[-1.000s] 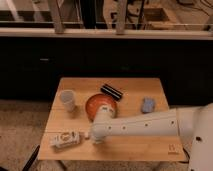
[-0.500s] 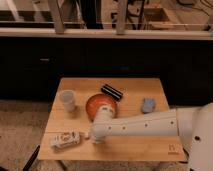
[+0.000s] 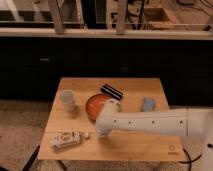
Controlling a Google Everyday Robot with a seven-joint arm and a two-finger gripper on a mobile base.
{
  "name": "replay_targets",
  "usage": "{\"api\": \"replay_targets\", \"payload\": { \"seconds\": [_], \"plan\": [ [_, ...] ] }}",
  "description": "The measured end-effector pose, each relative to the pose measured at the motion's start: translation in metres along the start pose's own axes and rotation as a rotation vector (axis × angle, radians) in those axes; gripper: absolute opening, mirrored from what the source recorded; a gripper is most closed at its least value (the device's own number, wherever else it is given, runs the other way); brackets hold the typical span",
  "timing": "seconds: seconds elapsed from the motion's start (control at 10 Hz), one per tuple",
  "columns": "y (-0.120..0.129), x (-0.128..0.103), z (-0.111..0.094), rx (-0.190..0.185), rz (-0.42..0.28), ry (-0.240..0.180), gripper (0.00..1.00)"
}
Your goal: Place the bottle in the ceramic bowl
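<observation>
We see the hand closed and gripping nothing, low over the pale wooden worktop. The bottle lies on its side just beside it, by the near edge. The ceramic bowl sits just behind the hand. A dark wall stands beyond, above speckled floor.

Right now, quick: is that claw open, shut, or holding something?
Gripper: closed, nothing visibly in it; it sits low over the table, just right of the bottle lying there.
</observation>
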Motion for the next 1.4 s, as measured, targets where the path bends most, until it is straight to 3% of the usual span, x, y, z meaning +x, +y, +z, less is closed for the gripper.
{"api": "replay_targets", "payload": {
  "seconds": [0.2, 0.4, 0.9, 1.1, 1.2, 1.4],
  "plan": [
    [-0.004, 0.001, -0.001, 0.003, 0.004, 0.002, 0.02],
    [-0.007, 0.005, -0.004, 0.010, 0.027, -0.009, 0.11],
    [-0.005, 0.010, -0.003, 0.013, 0.062, -0.035, 0.65],
    [-0.002, 0.013, -0.003, 0.019, 0.081, -0.045, 0.78],
    [-0.003, 0.013, -0.004, 0.022, 0.085, -0.050, 0.78],
    [-0.005, 0.012, -0.005, 0.024, 0.089, -0.060, 0.63]
  ]
}}
